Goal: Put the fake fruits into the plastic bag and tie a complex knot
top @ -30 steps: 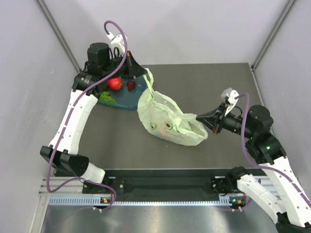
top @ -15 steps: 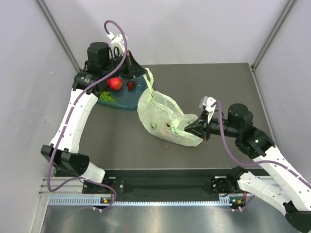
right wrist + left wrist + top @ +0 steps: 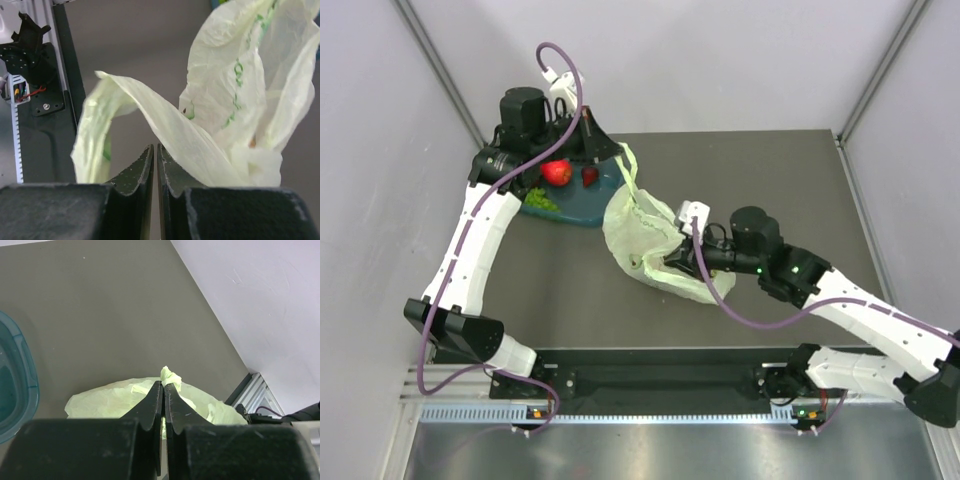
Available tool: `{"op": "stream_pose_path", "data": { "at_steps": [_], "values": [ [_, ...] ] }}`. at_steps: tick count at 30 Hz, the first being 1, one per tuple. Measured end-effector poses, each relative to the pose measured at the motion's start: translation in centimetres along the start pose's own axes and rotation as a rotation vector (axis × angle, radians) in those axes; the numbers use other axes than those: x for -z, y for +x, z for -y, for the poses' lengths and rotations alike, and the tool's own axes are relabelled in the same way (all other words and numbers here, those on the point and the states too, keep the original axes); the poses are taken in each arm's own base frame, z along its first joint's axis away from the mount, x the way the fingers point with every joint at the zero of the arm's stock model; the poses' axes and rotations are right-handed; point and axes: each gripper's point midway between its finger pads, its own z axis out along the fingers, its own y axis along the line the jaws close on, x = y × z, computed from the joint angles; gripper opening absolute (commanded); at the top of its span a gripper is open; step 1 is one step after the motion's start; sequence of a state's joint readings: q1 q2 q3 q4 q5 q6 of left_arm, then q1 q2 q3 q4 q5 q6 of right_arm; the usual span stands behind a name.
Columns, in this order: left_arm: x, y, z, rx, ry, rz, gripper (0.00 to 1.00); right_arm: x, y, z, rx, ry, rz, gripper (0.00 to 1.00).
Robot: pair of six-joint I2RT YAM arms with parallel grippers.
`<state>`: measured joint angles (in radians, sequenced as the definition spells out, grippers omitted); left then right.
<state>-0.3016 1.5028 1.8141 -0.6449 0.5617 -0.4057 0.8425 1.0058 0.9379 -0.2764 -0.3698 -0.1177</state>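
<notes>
A thin, crinkly, translucent pale green plastic bag [image 3: 640, 225] lies slumped near the middle of a dark grey table [image 3: 770, 170], just right of a teal tray [image 3: 582, 208]. Faint green printing shows on its film in the right wrist view.

One corner of the bag is drawn up and back toward the far left, where the left claw [image 3: 618, 153] is clenched on it. In the left wrist view a small bunched tuft of green film pokes out between the closed tips, with the rest of the bag [image 3: 115, 395] spread below.

The right claw [image 3: 665, 263] reaches in from the right over the near side of the bag. Its jaws stand almost together, with only a thin slit between them. A looping strip of the bag [image 3: 230, 100] crosses its tip; I cannot tell whether it is pinched.

In the tray sit a red fruit [image 3: 557, 172], a dark red fruit [image 3: 589, 177] and a green fruit [image 3: 540, 200].
</notes>
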Motion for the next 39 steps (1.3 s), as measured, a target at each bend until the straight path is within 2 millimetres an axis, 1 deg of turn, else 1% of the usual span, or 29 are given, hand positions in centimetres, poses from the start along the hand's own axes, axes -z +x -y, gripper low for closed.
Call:
{"op": "stream_pose_path", "data": {
  "at_steps": [3,6,11,15,19,27,31,33,36,39],
  "values": [
    [0.0,0.2,-0.1,-0.001,-0.003,-0.008,0.01,-1.2,-1.1,-0.6,0.043,-0.016,0.0,0.08],
    [0.1,0.3,-0.1,-0.001,-0.004,-0.013,0.01,-1.9,-2.1,-1.0,0.087,-0.016,0.005,0.09],
    [0.1,0.5,-0.1,-0.001,-0.001,-0.02,0.01,-2.5,-2.4,-0.5,0.145,0.026,-0.012,0.1],
    [0.1,0.6,-0.1,-0.002,-0.001,-0.023,0.01,-3.3,-1.7,-0.6,0.203,0.045,-0.069,0.09],
    [0.2,0.9,-0.2,0.003,-0.005,-0.034,0.01,-3.4,0.0,-0.9,0.251,0.071,-0.15,0.08],
    [0.2,1.2,-0.3,0.0,-0.008,-0.046,0.01,-2.1,0.9,1.0,0.282,0.182,-0.212,0.08],
    [0.3,1.3,-0.3,-0.002,-0.009,-0.052,0.01,-2.2,1.6,1.5,0.296,0.199,-0.247,0.07],
    [0.3,1.4,-0.3,-0.002,-0.008,-0.055,0.01,-2.9,2.4,1.6,0.304,0.196,-0.275,0.07],
    [0.3,1.5,-0.2,-0.001,-0.003,-0.06,0.01,-4.9,3.2,2.1,0.313,0.196,-0.291,0.07],
    [0.3,1.6,-0.2,-0.001,0.001,-0.062,0.01,-7.2,3.3,2.5,0.319,0.206,-0.27,0.08]
  ]
}}
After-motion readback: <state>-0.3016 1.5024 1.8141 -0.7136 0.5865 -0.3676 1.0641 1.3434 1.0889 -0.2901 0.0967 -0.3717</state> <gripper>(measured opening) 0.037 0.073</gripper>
